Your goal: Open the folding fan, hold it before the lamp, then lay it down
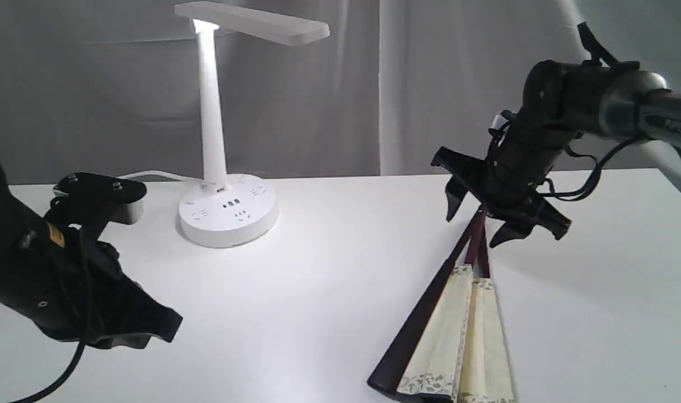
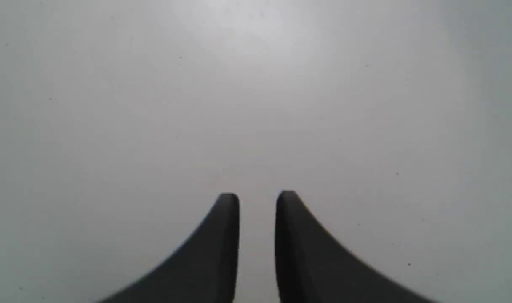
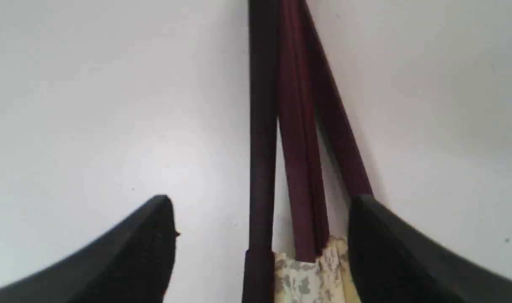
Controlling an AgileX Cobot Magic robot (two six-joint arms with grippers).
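Note:
The folding fan (image 1: pixel 458 336) lies on the white table at the front right, spread only a little. A few cream pleats show between its dark guard and its maroon ribs (image 3: pixel 300 168), which narrow toward the far end. My right gripper (image 1: pixel 471 230) hovers over that narrow end, open, its fingers apart on either side of the ribs in the right wrist view (image 3: pixel 261 201). The lamp (image 1: pixel 211 112) stands lit at the back left. At the front left, far from the fan, my left gripper (image 1: pixel 161 333) points at bare table (image 2: pixel 258 195), with a narrow empty gap between its fingers.
The lamp's round base (image 1: pixel 228 218) with sockets sits on the table (image 1: pixel 329 280), and its white cord (image 1: pixel 150 174) runs off to the left behind my left arm. A grey curtain hangs behind the table. The fan's wide end reaches the front edge of the exterior view.

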